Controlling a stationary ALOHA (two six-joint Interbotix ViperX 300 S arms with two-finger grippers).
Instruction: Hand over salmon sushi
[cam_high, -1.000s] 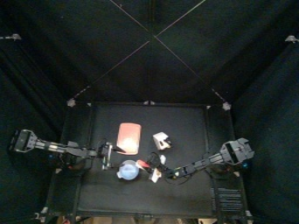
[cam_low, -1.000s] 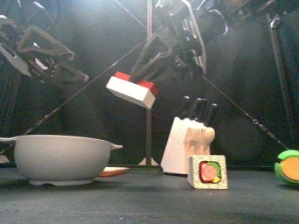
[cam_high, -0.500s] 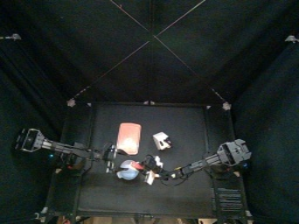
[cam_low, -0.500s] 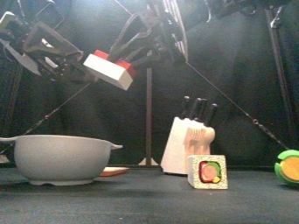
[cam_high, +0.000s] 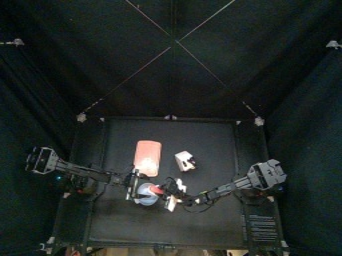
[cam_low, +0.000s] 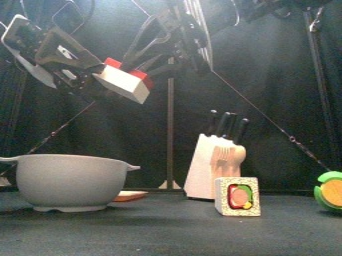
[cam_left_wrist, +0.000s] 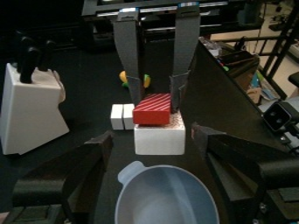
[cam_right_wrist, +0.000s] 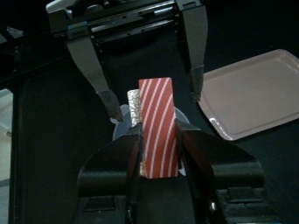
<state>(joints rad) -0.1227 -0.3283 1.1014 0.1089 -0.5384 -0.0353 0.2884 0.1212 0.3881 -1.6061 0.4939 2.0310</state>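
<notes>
We see the salmon sushi (cam_low: 126, 81) held high in the air over the left part of the bench (cam_high: 214, 135), above the grey bowl (cam_low: 67, 181); the right gripper (cam_right_wrist: 156, 131) grasps it, one jaw on each long side, its striped orange-red face turned up toward that wrist camera; in the front view the block hangs tilted, red face uppermost, white body below.

The left gripper (cam_left_wrist: 152, 162) stands just left of the block with its jaws spread wide and nothing between them; in its own wrist view the sushi (cam_left_wrist: 158, 125) lies straight ahead of the released jaws, not yet between them, and the right gripper's two jaws run back from the block behind it.

The right arm (cam_high: 230, 186) reaches from the right edge across the middle, stretched long and slanting; the left arm (cam_high: 67, 175) comes in from the left, its wrist raised at the same height as the block.

Low on the bench stand a knife block (cam_low: 217, 161), a sushi roll (cam_low: 238, 195) before it, and a green and orange piece (cam_low: 330, 189) at the far right.
</notes>
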